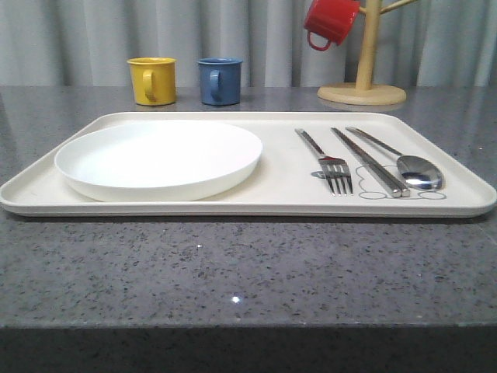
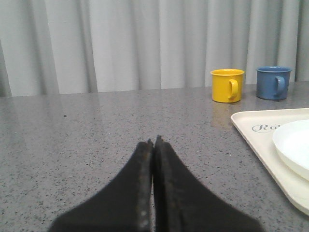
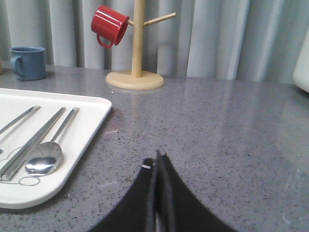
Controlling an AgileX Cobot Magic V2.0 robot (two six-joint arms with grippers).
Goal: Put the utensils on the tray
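The cream tray point(image 1: 279, 203) lies across the middle of the grey table. On its right half lie three silver utensils side by side: a fork point(image 1: 324, 164), a long flat piece point(image 1: 370, 162) and a spoon point(image 1: 408, 165). The right wrist view has the spoon point(image 3: 44, 157) and the flat piece point(image 3: 29, 144) on the tray's corner point(image 3: 91, 108). My right gripper point(image 3: 157, 159) is shut and empty over bare table right of the tray. My left gripper point(image 2: 153, 142) is shut and empty over bare table left of the tray point(image 2: 260, 140).
A round white plate point(image 1: 159, 158) takes up the tray's left half. A yellow mug point(image 1: 151, 80) and a blue mug point(image 1: 220, 80) stand behind the tray. A wooden mug tree point(image 1: 363, 81) with a red mug point(image 1: 330, 22) stands at the back right.
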